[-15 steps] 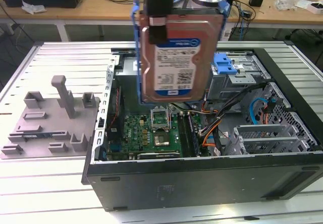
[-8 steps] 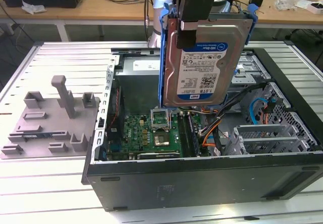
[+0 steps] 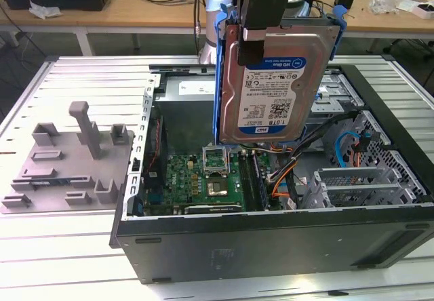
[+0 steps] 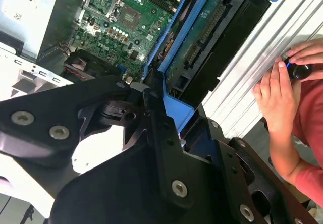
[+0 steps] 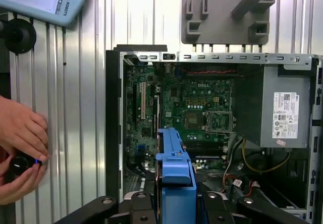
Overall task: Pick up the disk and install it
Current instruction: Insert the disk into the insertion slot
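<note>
Disk (image 3: pixel 274 87): flat rectangular hard drive, silver metal face, white-and-blue printed label, blue plastic bracket (image 3: pixel 220 77) clipped along its edges. Hangs upright at 12 o'clock in the exterior view, label face toward that camera, over the open computer case (image 3: pixel 271 247). In the second wrist view, turns its underside to the camera: dark surface (image 4: pixel 202 37) framed by the bracket, well apart from the boards below.

Gripper (image 3: pixel 261 30): holding the disk's upper end, black fingers (image 3: pixel 271 3) flat against the two faces, one down over the label side. In the first wrist view, seen edge-on, with a finger on each side of the bracket.

Computer case: black, laid on its side, open upward, resting on a ribbed aluminium table (image 3: pixel 81 77). Contains:
- green motherboard (image 3: pixel 210 179) on the floor, at 7 o'clock from the disk;
- grey power supply box (image 5: pixel 282 113) with a white sticker, against one wall;
- grey metal drive cage (image 3: pixel 352 186) at 4 o'clock from the disk;
- orange and black cables (image 3: pixel 281 182) between motherboard and cage, plus a blue cable (image 3: pixel 344 148) near the cage.

On the table at 9 o'clock in the exterior view, just beside the case: grey fixture plate (image 3: pixel 68 158) with upright blocks.

In both wrist views, beside the table: a person's hand (image 5: pixel 20 128) on a small black knob (image 5: pixel 20 164).
</note>
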Motion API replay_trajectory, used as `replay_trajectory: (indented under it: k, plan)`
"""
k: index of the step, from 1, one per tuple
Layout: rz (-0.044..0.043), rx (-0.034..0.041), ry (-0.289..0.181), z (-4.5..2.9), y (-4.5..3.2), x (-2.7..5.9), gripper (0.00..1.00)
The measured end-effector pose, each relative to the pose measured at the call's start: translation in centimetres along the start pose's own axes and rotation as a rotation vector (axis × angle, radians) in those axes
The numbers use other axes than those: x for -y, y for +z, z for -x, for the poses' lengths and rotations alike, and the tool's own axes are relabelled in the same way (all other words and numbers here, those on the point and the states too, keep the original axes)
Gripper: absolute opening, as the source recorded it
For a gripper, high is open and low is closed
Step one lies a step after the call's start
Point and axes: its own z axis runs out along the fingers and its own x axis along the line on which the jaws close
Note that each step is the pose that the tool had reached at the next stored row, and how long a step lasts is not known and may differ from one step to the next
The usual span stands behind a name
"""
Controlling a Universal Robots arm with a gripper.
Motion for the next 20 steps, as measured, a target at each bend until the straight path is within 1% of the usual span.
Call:
replay_trajectory:
  k: [6, 8, 10, 12, 13, 17, 18, 20]
  plan:
    - [-0.0001, 0.0001, 0.000, -0.01, 0.01, 0.12, 0.37]
    - [-0.0001, 0.0001, 0.000, -0.11, 0.03, 0.62, 0.37]
    - [0.0000, 0.0029, 0.001, -0.29, 0.05, 0.80, 0.37]
    - [0.0000, 0.0214, 0.008, -0.81, 0.10, 1.02, 0.37]
    - [0.0000, 0.0249, 0.011, -0.99, 0.13, 1.03, 0.37]
    - [0.0001, 0.0340, 0.018, -1.32, 0.23, 1.09, 0.37]
    - [0.0001, 0.0400, 0.021, -1.60, 0.31, 1.30, 0.37]
    - [0.0001, 0.0411, 0.022, -1.73, 0.36, 1.61, 0.37]
